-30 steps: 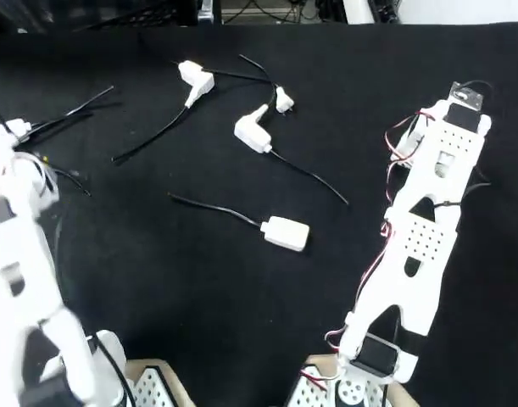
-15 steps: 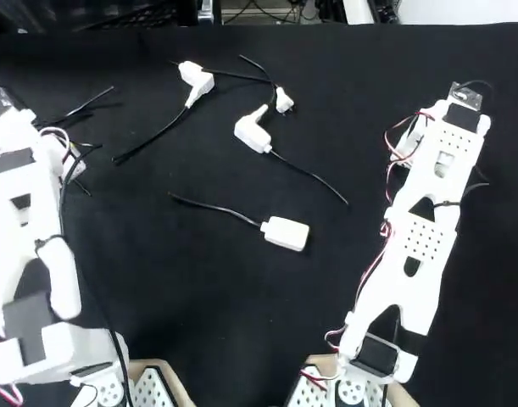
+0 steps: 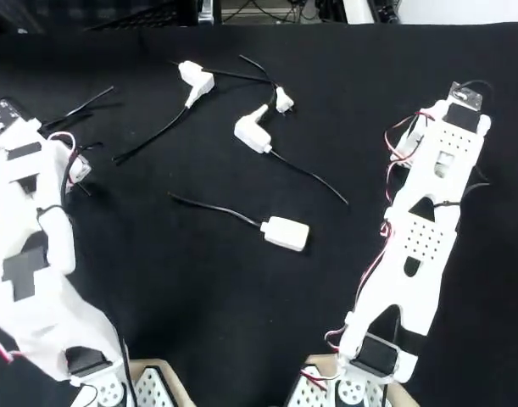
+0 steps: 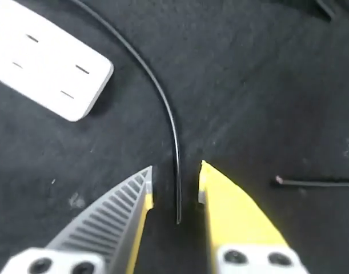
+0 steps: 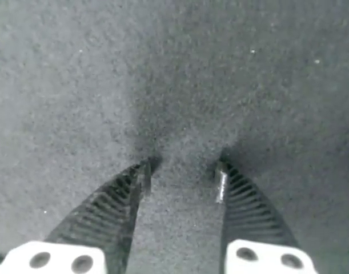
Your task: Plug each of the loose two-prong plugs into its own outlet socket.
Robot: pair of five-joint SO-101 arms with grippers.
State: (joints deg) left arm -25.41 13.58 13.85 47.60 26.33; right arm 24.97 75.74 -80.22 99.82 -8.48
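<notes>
My left gripper [image 4: 175, 171] is open just above the black cloth, and the loose end of a thin black cable [image 4: 168, 120] lies between its fingers, untouched. A white outlet socket [image 4: 45, 68] with slots lies just beyond the fingers. From above, my left arm [image 3: 30, 195] stands at the table's left side, with a small white piece [image 3: 79, 167] beside it. Three white plugs lie at the far middle: one [image 3: 196, 79], a small one [image 3: 284, 100] and an angled one [image 3: 253, 132]. My right gripper [image 5: 183, 168] is open over bare cloth, and the right arm [image 3: 437, 195] rests folded at the right.
A white block [image 3: 286, 232] on a black cable lies mid-table. Several loose black cables [image 3: 309, 175] trail across the cloth. Beyond the table's far edge [image 3: 267, 23] there is clutter.
My left arm has come down and now stands over the left part of the table. The right arm and the plugs have not moved.
</notes>
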